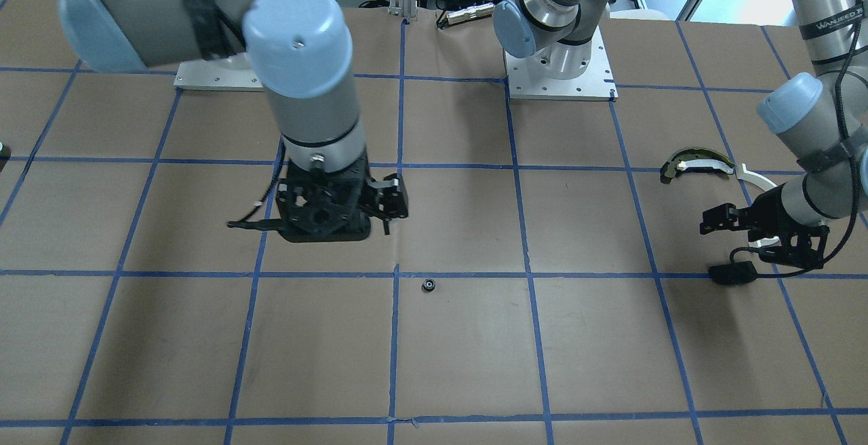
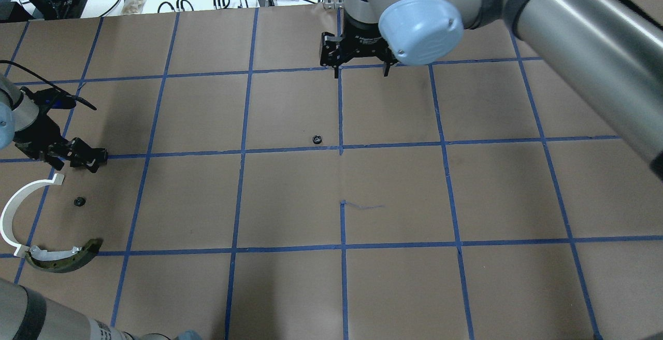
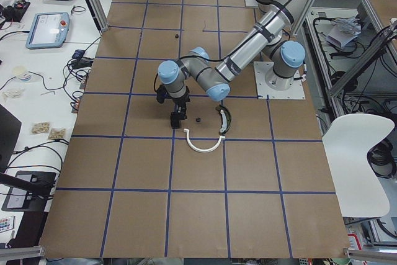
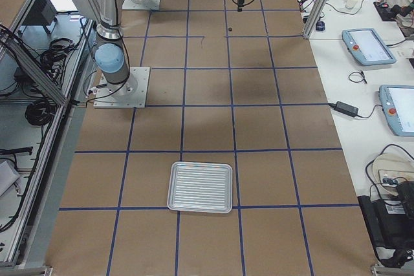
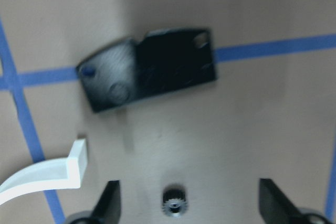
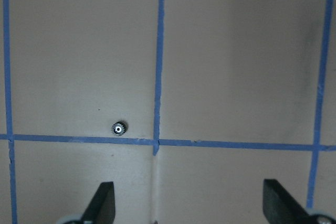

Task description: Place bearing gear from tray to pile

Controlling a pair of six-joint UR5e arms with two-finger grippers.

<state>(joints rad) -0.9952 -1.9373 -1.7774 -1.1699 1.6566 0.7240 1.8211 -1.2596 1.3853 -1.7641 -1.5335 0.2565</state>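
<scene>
Seemingly mid-transfer: the right end effector hangs open, one bearing gear on the tabletop ahead-left of it. The left end effector, also open, straddles a second gear at the pile. Likely next: centre over the lone bearing gear, descend, close.

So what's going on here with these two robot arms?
They are shifting small gears from a metal tray, which looks empty now, to a pile of parts at the table's other end. One gear lies in the pile beside a white half-ring strip, with the left gripper open close by and holding nothing. A second gear lies alone mid-table, and the right gripper is above the table near it, open and empty.
</scene>
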